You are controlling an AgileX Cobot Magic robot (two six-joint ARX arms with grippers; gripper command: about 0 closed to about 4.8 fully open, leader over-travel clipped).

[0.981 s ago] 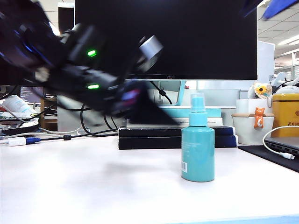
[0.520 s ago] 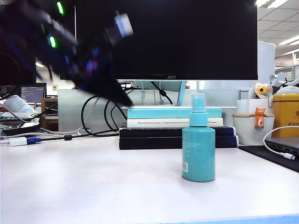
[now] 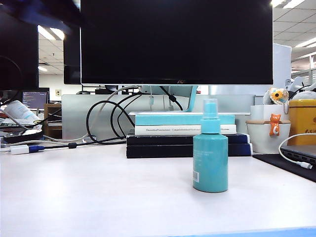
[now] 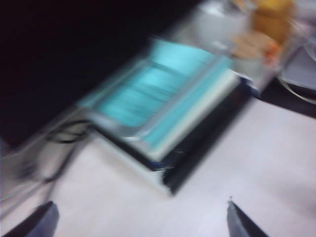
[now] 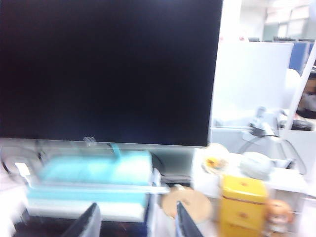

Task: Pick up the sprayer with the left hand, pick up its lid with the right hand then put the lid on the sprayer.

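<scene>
Upright on the tabletop (image 3: 98, 197) stands the teal sprayer (image 3: 210, 163), clear lid (image 3: 210, 107) on top. Left end effector (image 4: 140, 219) and right end effector (image 5: 136, 222) gape apart, empty, above the books (image 3: 185, 133).

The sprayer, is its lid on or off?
On: the clear lid sits over the nozzle of the sprayer, which stands upright on the table.
</scene>
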